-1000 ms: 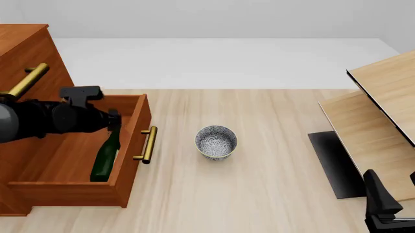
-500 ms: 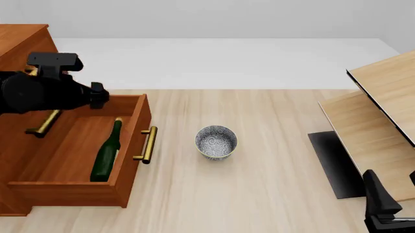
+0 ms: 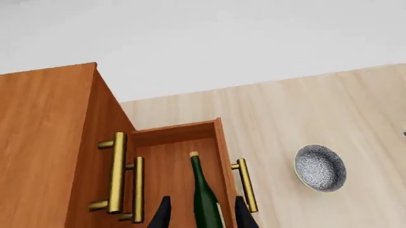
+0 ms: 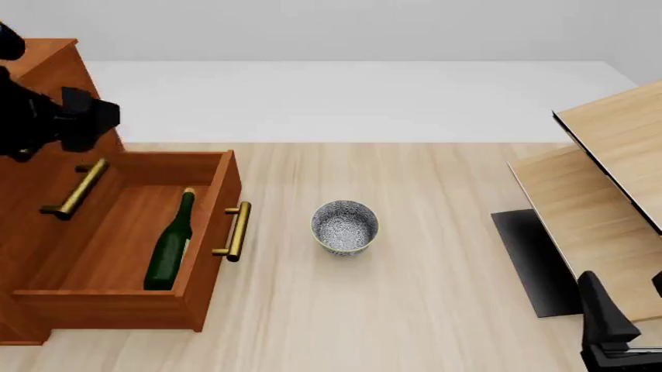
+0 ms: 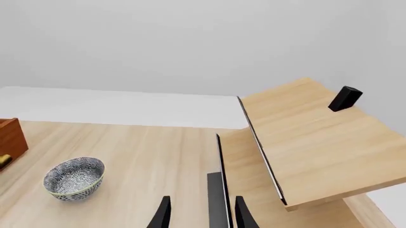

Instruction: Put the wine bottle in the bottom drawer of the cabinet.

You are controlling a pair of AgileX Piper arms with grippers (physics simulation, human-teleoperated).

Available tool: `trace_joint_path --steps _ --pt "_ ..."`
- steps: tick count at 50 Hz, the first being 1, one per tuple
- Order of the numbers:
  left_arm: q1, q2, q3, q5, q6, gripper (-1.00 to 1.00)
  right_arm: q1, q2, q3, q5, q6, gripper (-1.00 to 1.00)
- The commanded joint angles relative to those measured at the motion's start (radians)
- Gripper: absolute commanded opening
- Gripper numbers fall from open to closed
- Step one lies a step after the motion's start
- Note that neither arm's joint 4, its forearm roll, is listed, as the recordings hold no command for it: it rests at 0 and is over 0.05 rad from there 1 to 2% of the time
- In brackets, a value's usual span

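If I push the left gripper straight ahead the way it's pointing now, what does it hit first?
Most likely the wine bottle: in the wrist view it lies between the open fingers, inside the pulled-out bottom drawer. How far off it is cannot be judged.

Cabinet [image 4: 42, 77], reddish-brown, at 9 o'clock; bottom drawer [image 4: 124, 298] pulled open. Wine bottle [image 4: 170, 244] lying inside drawer, cork toward 12 o'clock. Grey speckled bowl [image 4: 345, 226] on table [image 4: 414, 310] near centre. Pale wood furniture [image 4: 610, 155] at 3 o'clock. Left arm [image 4: 46, 120] at 10 o'clock, above the cabinet.
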Motion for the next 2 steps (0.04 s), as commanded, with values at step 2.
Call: trace_joint_path --steps 2 --pt "-0.011 -0.172 -0.05 0.135 0.024 1.0 0.005 0.0 0.0 -0.001 -0.005 1.0"
